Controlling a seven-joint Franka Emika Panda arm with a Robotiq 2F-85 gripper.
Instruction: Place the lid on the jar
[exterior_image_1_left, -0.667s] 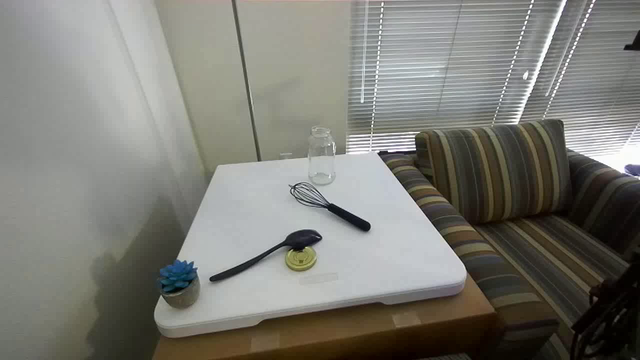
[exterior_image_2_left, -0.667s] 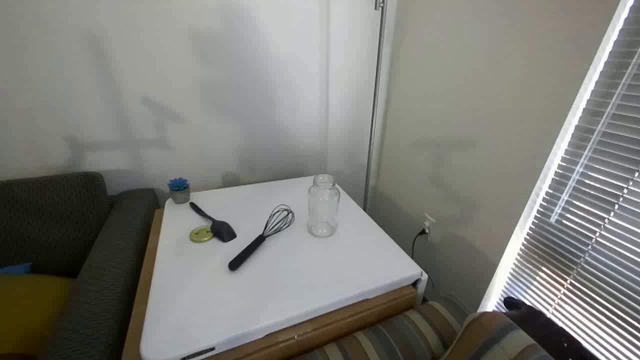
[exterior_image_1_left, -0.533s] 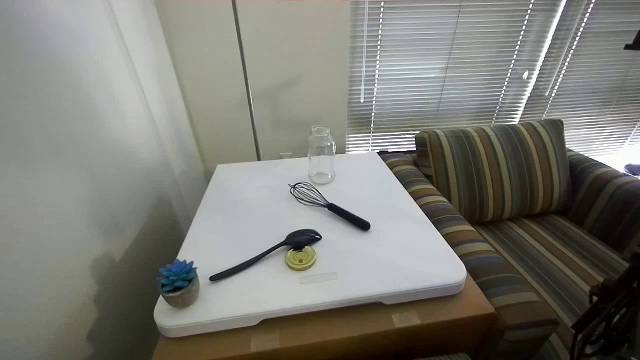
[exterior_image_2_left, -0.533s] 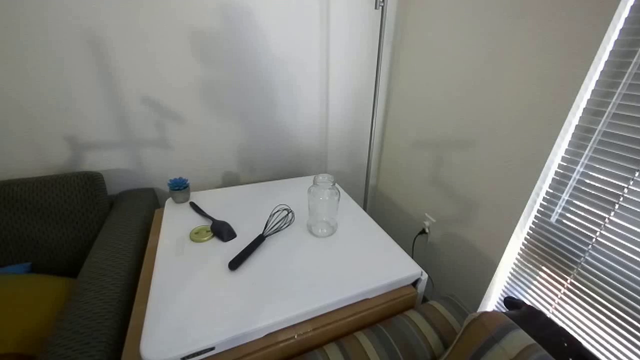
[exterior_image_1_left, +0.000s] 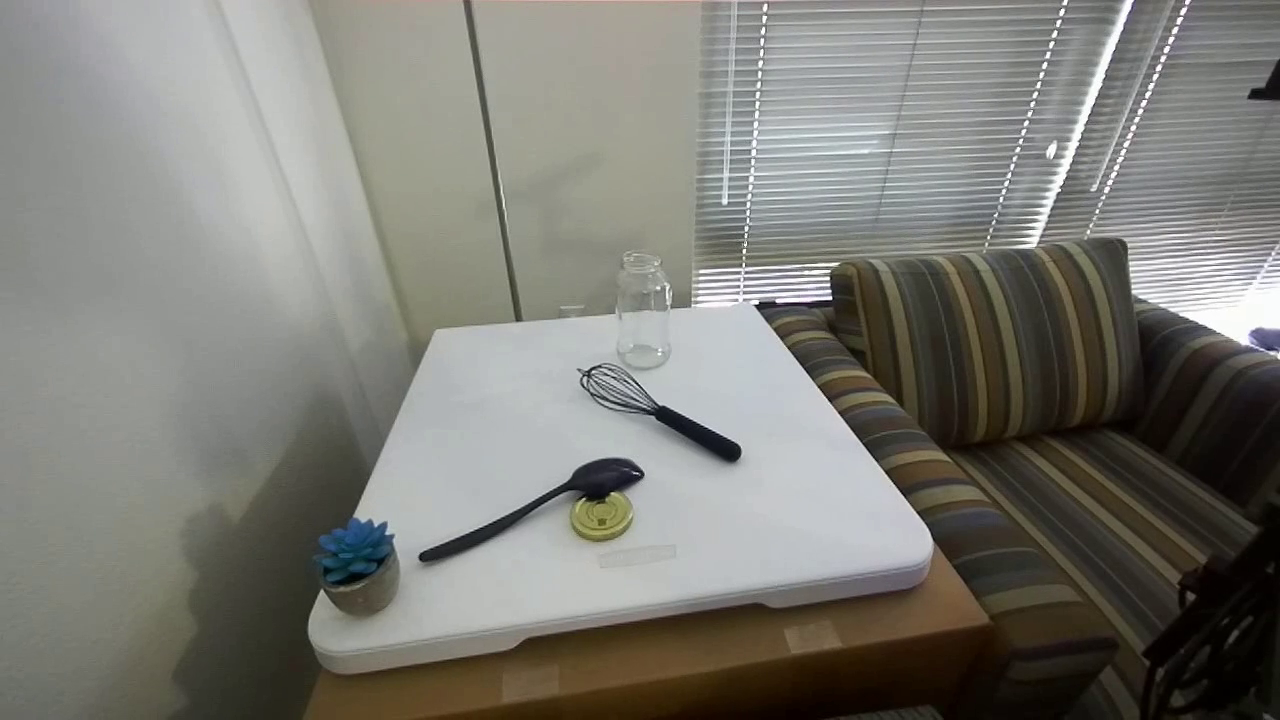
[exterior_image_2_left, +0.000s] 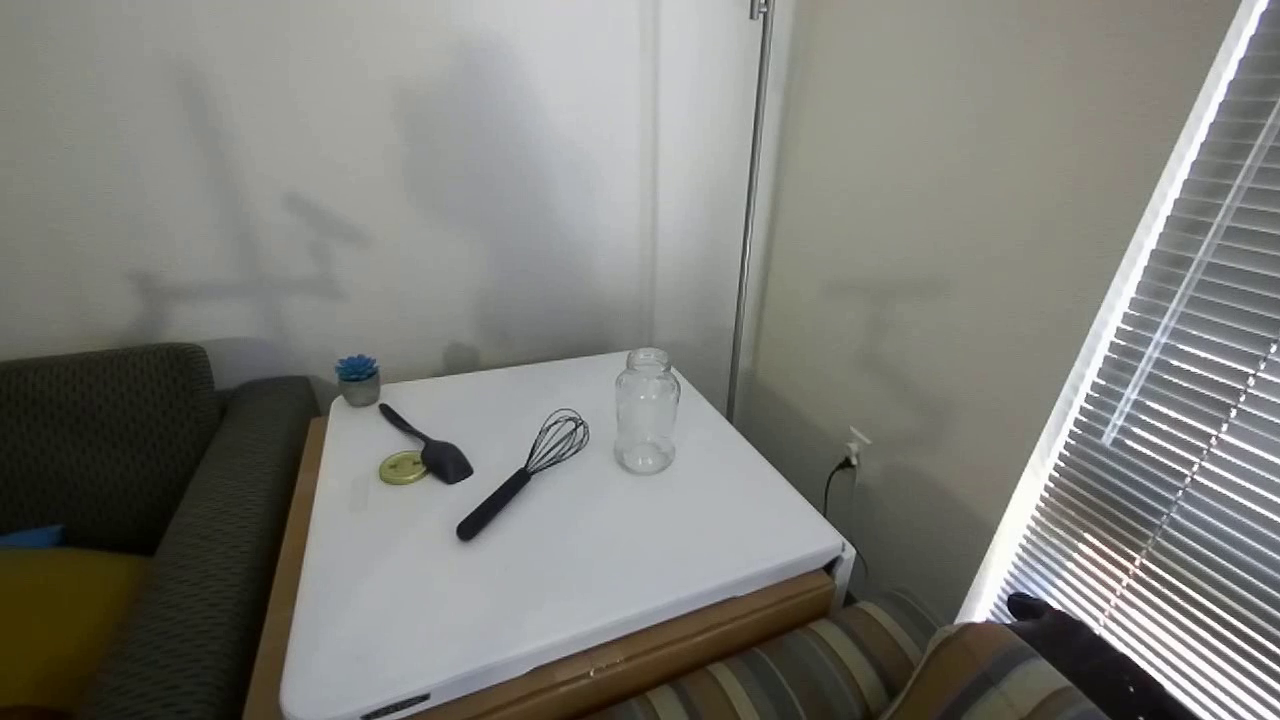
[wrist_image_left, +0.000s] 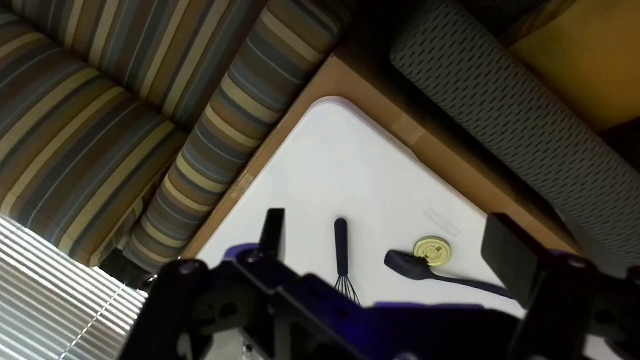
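The lid is a round yellow-gold cap lying flat on the white table. The black spoon touches it and slightly overlaps its edge. The lid also shows in an exterior view and in the wrist view. The clear glass jar stands upright and uncovered near the table's far end; it also shows in an exterior view. In the wrist view the jar is not clearly seen. My gripper is open and empty, above the table, with the lid and spoon bowl between its fingers in the picture. Neither exterior view shows its fingers.
A black whisk lies between spoon and jar. A blue succulent pot stands at a corner of the white table. A striped armchair is beside the table. Walls stand close by. A grey sofa arm borders another side.
The lid, jar, spoon and whisk have not moved. Only the soft shadow on the wall has shifted slightly.
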